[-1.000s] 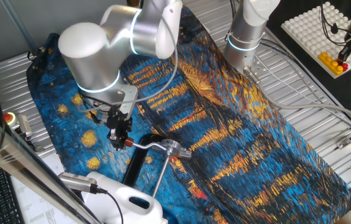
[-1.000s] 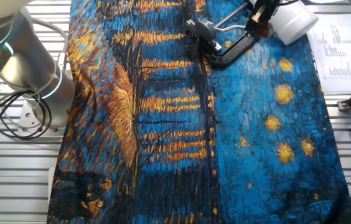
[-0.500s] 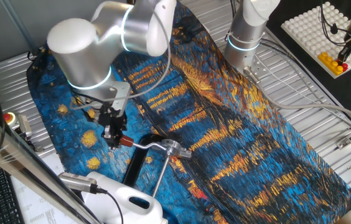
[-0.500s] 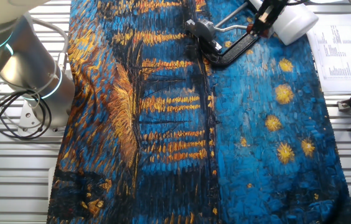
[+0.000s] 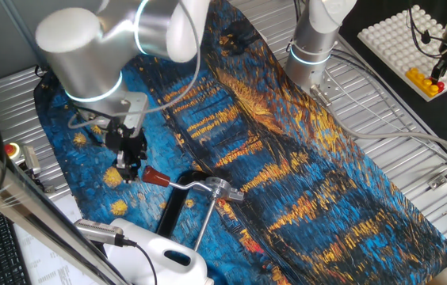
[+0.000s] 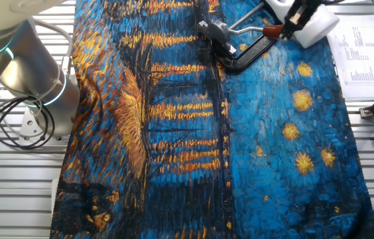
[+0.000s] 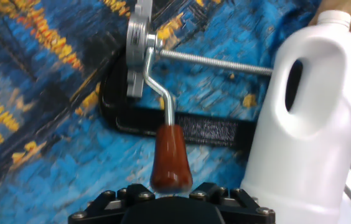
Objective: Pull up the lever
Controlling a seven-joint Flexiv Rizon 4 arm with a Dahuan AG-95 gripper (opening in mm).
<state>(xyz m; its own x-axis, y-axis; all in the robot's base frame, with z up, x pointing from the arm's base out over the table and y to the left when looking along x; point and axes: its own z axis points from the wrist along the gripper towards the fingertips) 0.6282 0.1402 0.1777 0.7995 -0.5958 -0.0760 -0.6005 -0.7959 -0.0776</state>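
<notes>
The lever is a thin bent silver rod (image 7: 167,104) with a dark-red knob (image 7: 171,158), joined to a silver pivot hub (image 7: 139,56). It lies low over the blue cloth. In one fixed view the knob (image 5: 154,175) points left from the hub (image 5: 219,188). In the other fixed view the knob (image 6: 273,30) is at the top right. My gripper (image 7: 172,190) sits just behind the knob's end, in line with it. Its jaws stand apart on either side of the knob tip and do not clamp it. The gripper (image 5: 130,168) is just left of the knob, and shows again in the other fixed view (image 6: 293,21).
A white plastic bottle (image 7: 312,118) lies close to the right of the lever. A long plain threaded rod (image 7: 219,60) runs from the hub toward it. A flat black bar (image 7: 206,127) lies under the lever. A second robot base (image 5: 315,47) stands at the back.
My gripper has moved off the knob, backing away along the lever's line, so the whole red knob now shows. The lever has stayed low.
</notes>
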